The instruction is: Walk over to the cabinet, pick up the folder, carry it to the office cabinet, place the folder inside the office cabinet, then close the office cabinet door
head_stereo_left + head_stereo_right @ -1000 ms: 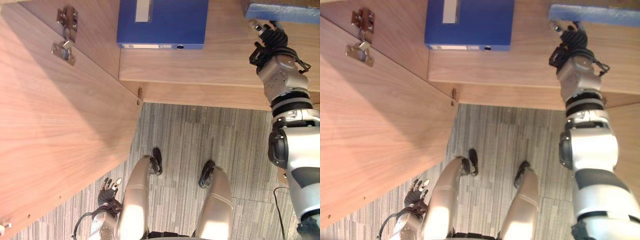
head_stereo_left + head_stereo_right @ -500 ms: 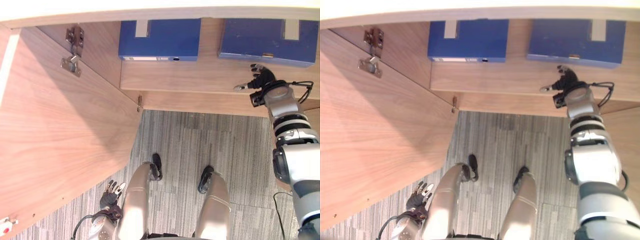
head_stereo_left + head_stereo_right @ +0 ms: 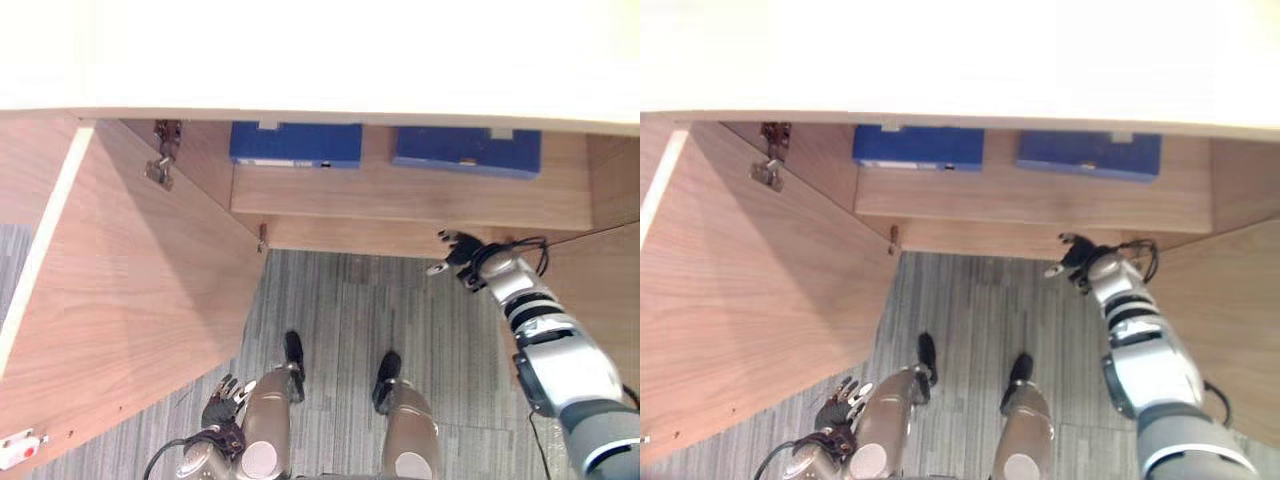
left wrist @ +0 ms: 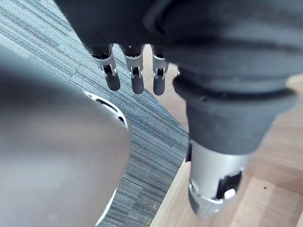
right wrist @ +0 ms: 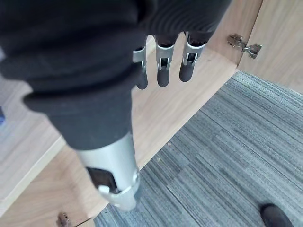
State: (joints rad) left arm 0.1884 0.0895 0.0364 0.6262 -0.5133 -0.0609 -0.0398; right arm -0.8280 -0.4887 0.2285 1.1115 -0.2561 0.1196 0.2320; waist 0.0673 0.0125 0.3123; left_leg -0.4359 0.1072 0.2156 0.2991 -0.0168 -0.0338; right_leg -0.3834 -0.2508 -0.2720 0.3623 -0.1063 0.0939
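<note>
The dark blue rectangular folder (image 3: 467, 152) lies on the pale wooden shelf (image 3: 400, 196) inside the open wood-veneer office cabinet (image 3: 612, 180), right of centre in the upper part of the left eye view. Its long axis runs left to right across the frame, in line with the shelf's front edge, and one long edge faces the robot. A small pale tab shows at its far edge. A second blue rectangular folder (image 3: 296, 144) sits on the same shelf to its left, lying the same way, with a strip of bare wood between the two.

The right robot hand (image 3: 458, 258) hovers right of centre, just below the shelf's front edge and over the grey striped carpet (image 3: 350, 300). It is well clear of the folder, its fingers spread apart and holding nothing. The right wrist view shows its dark-tipped fingers (image 5: 163, 71) straight above the wooden edge.

The large wooden cabinet door (image 3: 130, 300) stands swung open across the left of the frame, with a metal hinge (image 3: 160, 165) at the upper left. The left robot hand (image 3: 225, 402) hangs at the lower left, empty; in the left wrist view its fingers (image 4: 135, 78) are straight above the carpet.
</note>
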